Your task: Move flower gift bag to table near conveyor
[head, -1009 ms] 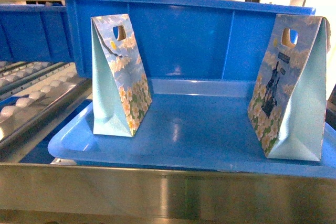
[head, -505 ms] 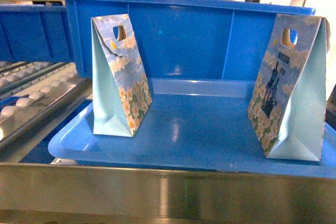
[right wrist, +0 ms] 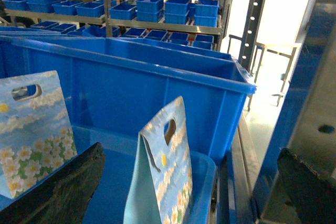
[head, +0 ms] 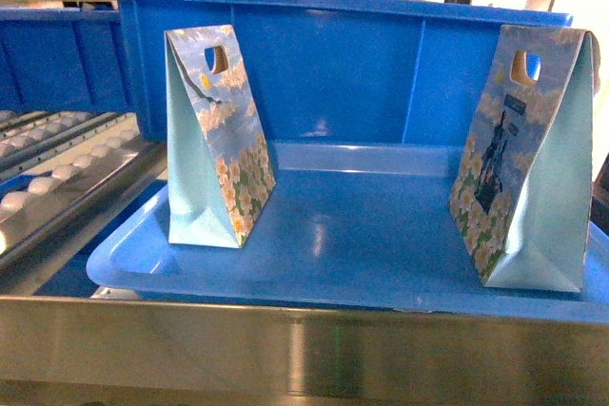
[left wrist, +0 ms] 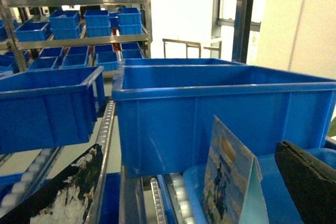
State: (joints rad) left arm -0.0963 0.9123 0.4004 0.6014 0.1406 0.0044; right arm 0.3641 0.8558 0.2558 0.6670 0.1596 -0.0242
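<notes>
**Both grippers open, two gift bags upright on the blue tray**

The left gripper (left wrist: 189,182) was released: its two dark fingers stood far apart at the lower corners of the left wrist view, one finger (left wrist: 63,192) smeared with white, and nothing was held between them. The right gripper (right wrist: 184,182) was released too, its fingers wide at the lower corners of its own view. Neither gripper appeared in the head view.

Between the left gripper's fingers, but not touched by them, stood one flower gift bag (head: 214,135). It was upright near the left edge of the blue tray (head: 362,244), with a cut handle hole near its top and pale daisies on a sky print. A second gift bag (head: 523,164) stood upright at the right edge of the same tray, well apart from the first; it showed a dark figure above its flowers.

Behind both bags stood a large blue bin (head: 362,64), just beside the back edge of the tray. A steel ledge (head: 304,349) ran along the front edge of the tray. The conveyor (head: 57,173) with white rollers sloped at the left of the tray. More small blue bins (right wrist: 157,9) sat on the racks behind.
</notes>
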